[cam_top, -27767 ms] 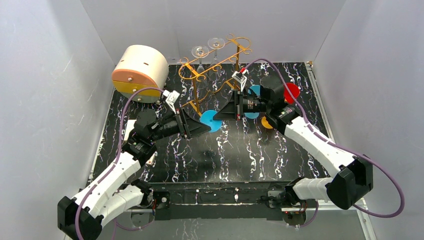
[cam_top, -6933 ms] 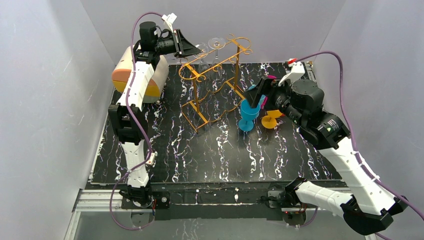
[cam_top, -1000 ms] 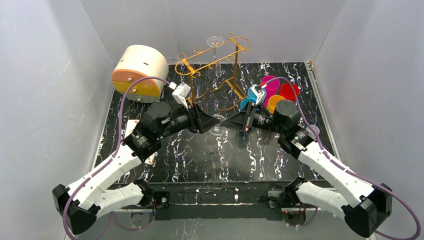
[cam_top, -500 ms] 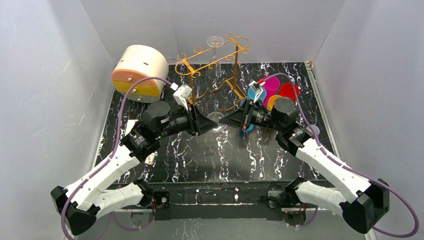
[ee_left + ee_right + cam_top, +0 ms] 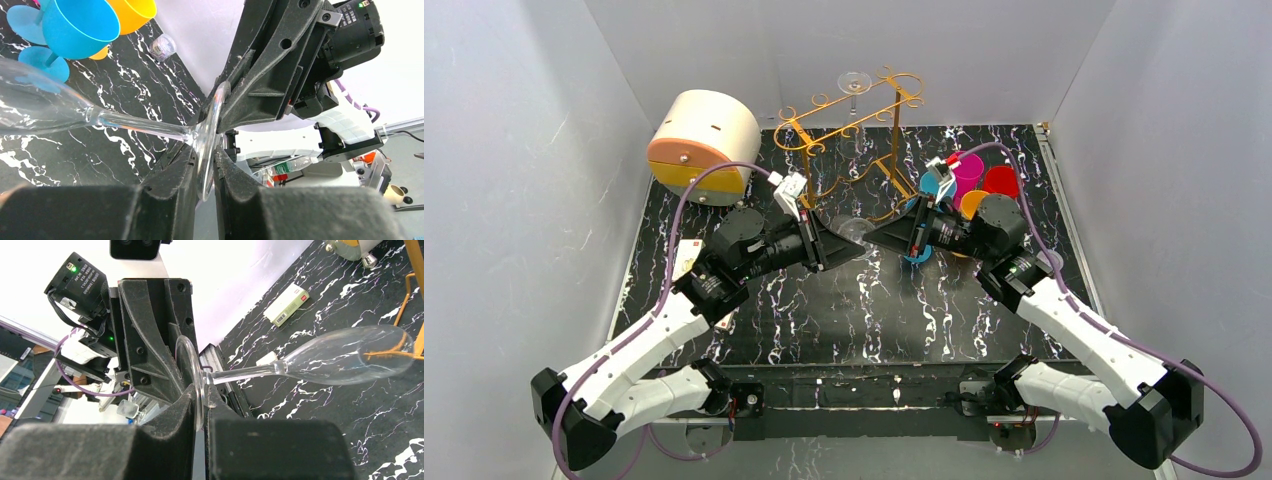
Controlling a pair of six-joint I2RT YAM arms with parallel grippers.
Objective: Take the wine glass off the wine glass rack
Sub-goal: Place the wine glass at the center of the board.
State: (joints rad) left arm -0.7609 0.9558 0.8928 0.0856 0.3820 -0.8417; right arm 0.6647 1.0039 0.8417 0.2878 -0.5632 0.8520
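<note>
A clear wine glass [image 5: 854, 232] hangs upside down above the middle of the black mat, held by its round foot. My left gripper [image 5: 852, 247] is shut on one edge of the foot [image 5: 205, 150], and the stem [image 5: 140, 127] runs down. My right gripper [image 5: 871, 237] is shut on the opposite edge of the same foot [image 5: 199, 400], with the bowl [image 5: 350, 355] below. The golden wire rack [image 5: 854, 130] stands behind, apart from both grippers. A second clear glass [image 5: 855, 83] hangs at its far end.
A round cream-and-orange drawer box [image 5: 704, 140] sits at the back left. Several coloured plastic goblets [image 5: 969, 180] stand behind my right gripper; the blue one [image 5: 80, 25] shows in the left wrist view. A small white box [image 5: 686, 255] lies at the mat's left edge.
The two grippers have closed in on each other, nose to nose. The glass has risen slightly further above the mat, and my right gripper now grips its foot too.
</note>
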